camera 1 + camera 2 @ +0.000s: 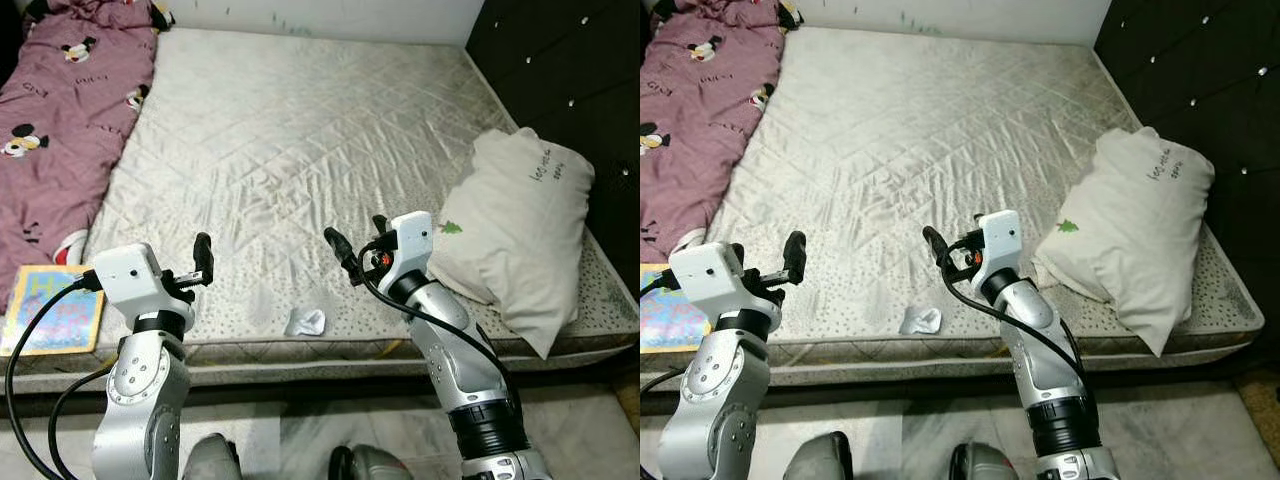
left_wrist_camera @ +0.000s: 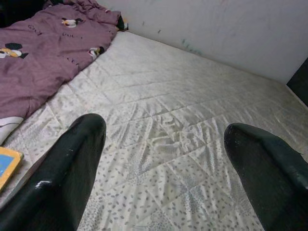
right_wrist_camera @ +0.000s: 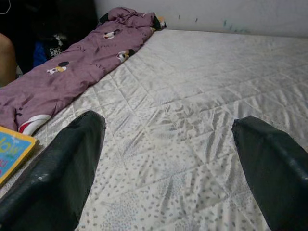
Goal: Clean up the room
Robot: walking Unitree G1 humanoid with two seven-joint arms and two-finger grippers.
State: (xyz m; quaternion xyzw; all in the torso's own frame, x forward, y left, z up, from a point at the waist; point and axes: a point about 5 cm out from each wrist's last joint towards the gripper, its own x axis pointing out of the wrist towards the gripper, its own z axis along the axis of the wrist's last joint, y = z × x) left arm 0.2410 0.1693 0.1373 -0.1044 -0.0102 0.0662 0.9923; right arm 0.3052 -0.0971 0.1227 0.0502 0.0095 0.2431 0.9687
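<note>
Near the mattress's (image 1: pixel 300 130) front edge a crumpled white wrapper (image 1: pixel 305 321) lies between the left gripper (image 2: pixel 163 168) and right gripper (image 3: pixel 168 168), both with fingers apart, the white pillow (image 1: pixel 525 225) and mauve cartoon-print blanket (image 1: pixel 60 120) beyond.

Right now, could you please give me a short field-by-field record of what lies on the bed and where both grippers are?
surface: bare quilted mattress
blanket: purple, along the robot's left edge
pillow: white, right side near the headboard
crumpled wrapper: near front edge, between the arms
book: colourful, front left corner
left gripper: open, above front edge
right gripper: open, above front edge
</note>
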